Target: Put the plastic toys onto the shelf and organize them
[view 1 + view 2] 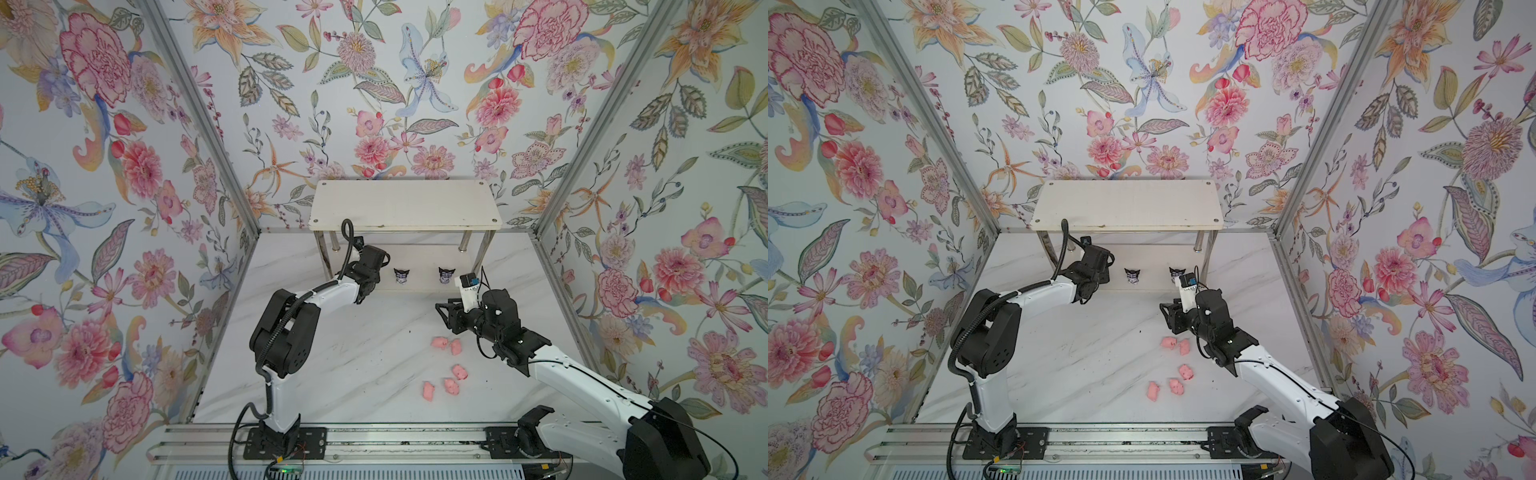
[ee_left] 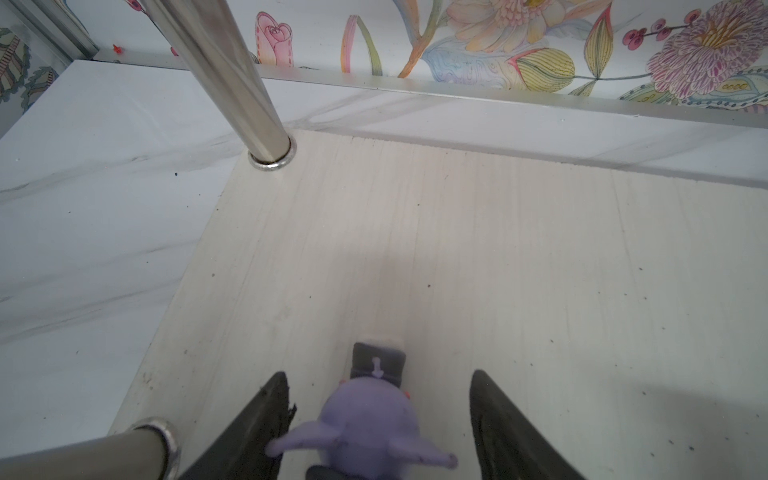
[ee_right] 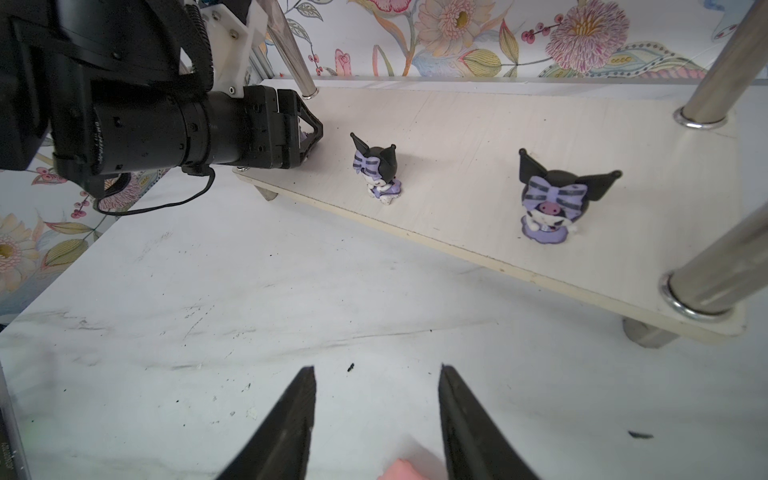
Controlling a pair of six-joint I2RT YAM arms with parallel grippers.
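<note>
Three figurines (image 2: 365,419) (image 3: 378,170) (image 3: 548,199) on the shelf's (image 1: 403,203) lower board (image 2: 498,249): one between left gripper's (image 2: 378,374) parted, unclamped jaws, two ahead of right gripper (image 3: 376,368). Right jaws half apart, empty; five pigs (image 1: 439,343) (image 1: 456,346) (image 1: 459,371) (image 1: 451,385) (image 1: 428,390) below and behind.

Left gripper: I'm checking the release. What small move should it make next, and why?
Probably draw the left gripper straight back off the shelf's lower board, jaws kept apart. The purple figurine already rests on it between the open fingers, one ear close to a finger, so sideways motion could topple it.
</note>
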